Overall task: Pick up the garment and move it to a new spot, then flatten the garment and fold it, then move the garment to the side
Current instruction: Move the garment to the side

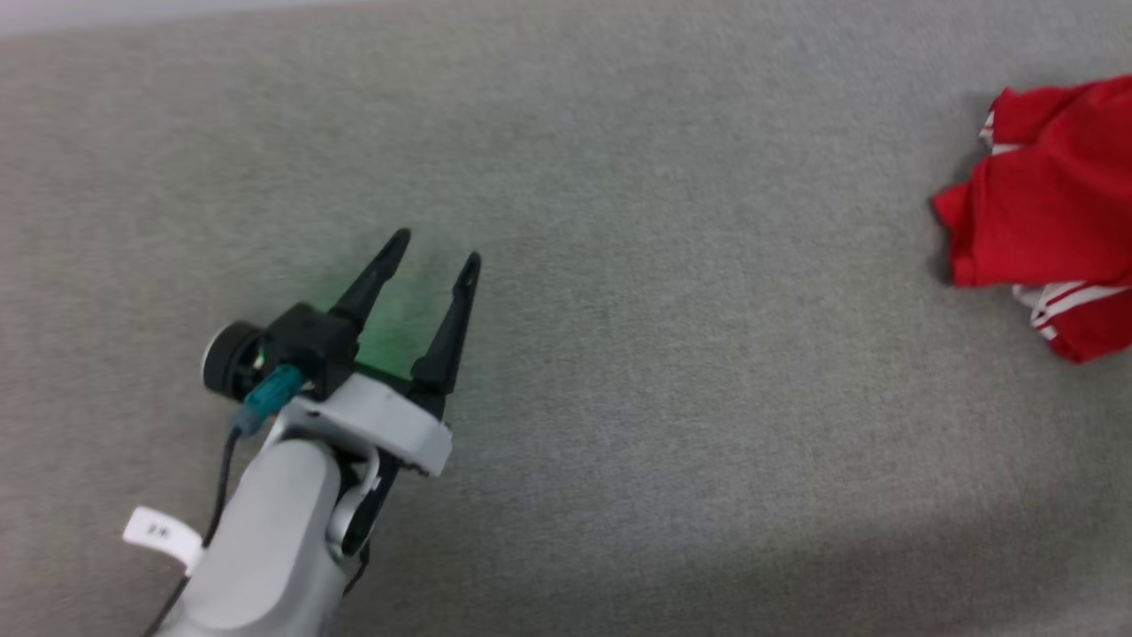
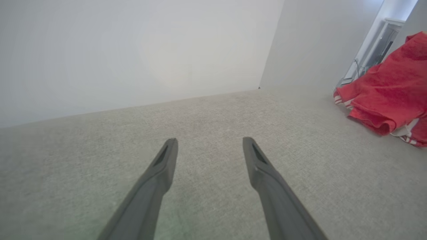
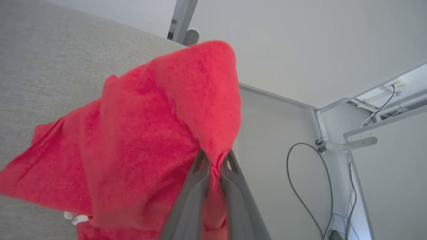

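We've got the left gripper (image 1: pixel 438 248) low over the grey surface (image 1: pixel 637 372), jaws spread wide w/ nothing between them, and a faint green tint on the surface beneath. The right gripper (image 3: pixel 216 156) is pinched narrow on a fold of the garment (image 3: pixel 150 133), w/ red cloth bunched up and draping down around its fingers. In head view the garment is at the far right edge, crumpled, red-and-white striped trim showing, well apart from the left gripper. In left wrist view its lower folds seem to rest on the surface.
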You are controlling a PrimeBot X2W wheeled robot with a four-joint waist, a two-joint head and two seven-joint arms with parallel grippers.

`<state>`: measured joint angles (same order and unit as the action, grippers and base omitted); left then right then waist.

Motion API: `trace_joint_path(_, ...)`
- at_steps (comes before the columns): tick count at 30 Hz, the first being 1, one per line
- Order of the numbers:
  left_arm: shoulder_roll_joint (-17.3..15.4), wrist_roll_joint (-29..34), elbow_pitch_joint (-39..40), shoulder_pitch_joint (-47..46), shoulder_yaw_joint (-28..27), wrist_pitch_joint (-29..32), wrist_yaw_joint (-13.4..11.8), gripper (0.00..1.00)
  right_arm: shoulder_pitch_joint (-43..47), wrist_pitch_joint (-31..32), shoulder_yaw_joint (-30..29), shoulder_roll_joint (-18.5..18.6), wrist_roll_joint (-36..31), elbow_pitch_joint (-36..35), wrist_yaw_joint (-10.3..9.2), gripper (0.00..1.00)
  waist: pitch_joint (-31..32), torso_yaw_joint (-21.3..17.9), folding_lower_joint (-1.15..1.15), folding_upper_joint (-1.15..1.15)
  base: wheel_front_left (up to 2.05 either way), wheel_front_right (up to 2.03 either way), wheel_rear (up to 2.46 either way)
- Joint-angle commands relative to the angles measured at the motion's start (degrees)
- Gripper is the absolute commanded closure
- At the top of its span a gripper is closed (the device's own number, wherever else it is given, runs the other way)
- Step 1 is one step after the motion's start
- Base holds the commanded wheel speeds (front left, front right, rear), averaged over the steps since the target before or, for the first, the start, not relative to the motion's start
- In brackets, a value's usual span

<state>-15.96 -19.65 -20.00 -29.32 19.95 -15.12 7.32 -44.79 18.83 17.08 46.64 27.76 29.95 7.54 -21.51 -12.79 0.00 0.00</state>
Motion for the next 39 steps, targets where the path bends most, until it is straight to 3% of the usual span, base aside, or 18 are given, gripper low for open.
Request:
trace_joint_path(1, -0.07, -0.26, -0.13, -0.87, 0.22, 0.02, 0.18, 0.00, -0.95, -0.81, 0.40, 0.21, -0.22, 0.56, -0.12, 1.00, -2.50, -2.24, 0.00, 0.00, 0.00, 0.00, 0.00)
trace_joint_path(6, 0.18, -1.08, -0.95, -4.30, 3.67, 0.02, 0.18, 0.00, -4.77, -6.71, 4.34, 0.04, -3.09, 6.68, -0.12, 1.00, -4.64, -2.59, 0.00, 0.00, 0.00, 0.00, 0.00)
trace_joint_path(16, 0.19, -1.94, -2.13, -7.88, 7.20, 0.03, 0.19, 0.00, -10.25, -13.80, 9.72, -5.57, -4.73, 20.52, -0.12, 1.00, -7.18, -1.83, 0.00, 0.00, 0.00, 0.00, 0.00)
trace_joint_path(24, -0.31, -2.18, -2.83, -8.61, 8.34, 0.05, 0.13, 0.00, -14.06, -17.91, 10.44, -8.81, -3.65, 29.25, -0.12, 1.00, -7.92, -1.24, 0.00, 0.00, 0.00, 0.00, 0.00)
trace_joint_path(25, -0.33, -2.18, -2.89, -8.61, 8.35, 0.05, 0.13, 0.00, -14.55, -18.39, 10.39, -8.97, -3.65, 30.09, -0.12, 0.95, -7.86, -1.21, 0.00, 0.00, 0.00, 0.00, 0.00)
trace_joint_path(27, -0.28, -2.27, -2.93, -8.47, 8.31, 0.05, 0.13, 0.00, -15.32, -19.08, 10.51, -8.99, -3.93, 31.79, -0.12, 0.68, -7.58, -1.09, 0.00, 0.00, 0.00, 0.00, 0.00)
trace_joint_path(29, -0.08, -2.48, -2.85, -8.21, 8.29, 0.05, 0.13, 0.00, -15.96, -19.52, 10.48, -9.20, -3.81, 33.38, -0.12, 0.52, -7.02, -0.93, 0.00, 0.00, 0.00, 0.00, 0.00)
trace_joint_path(30, 0.01, -2.57, -2.81, -7.99, 8.21, 0.05, 0.13, 0.00, -16.33, -19.70, 10.68, -9.23, -3.95, 34.16, -0.12, 0.31, -6.67, -0.88, 0.00, 0.00, 0.00, 0.00, 0.00)
trace_joint_path(33, 0.27, -2.68, -2.65, -7.67, 8.14, 0.04, 0.13, 0.00, -17.10, -20.25, 10.83, -9.38, -3.56, 35.94, -0.12, 0.02, -5.57, -0.71, 0.00, 0.00, 0.00, 0.00, 0.00)
trace_joint_path(39, 0.26, -3.21, -2.28, -6.75, 7.55, 0.03, 0.13, 0.00, -18.05, -21.33, 11.38, -9.39, -2.84, 38.51, -0.12, 0.00, -3.37, -0.27, 0.00, 0.00, 0.00, 0.00, 0.00)
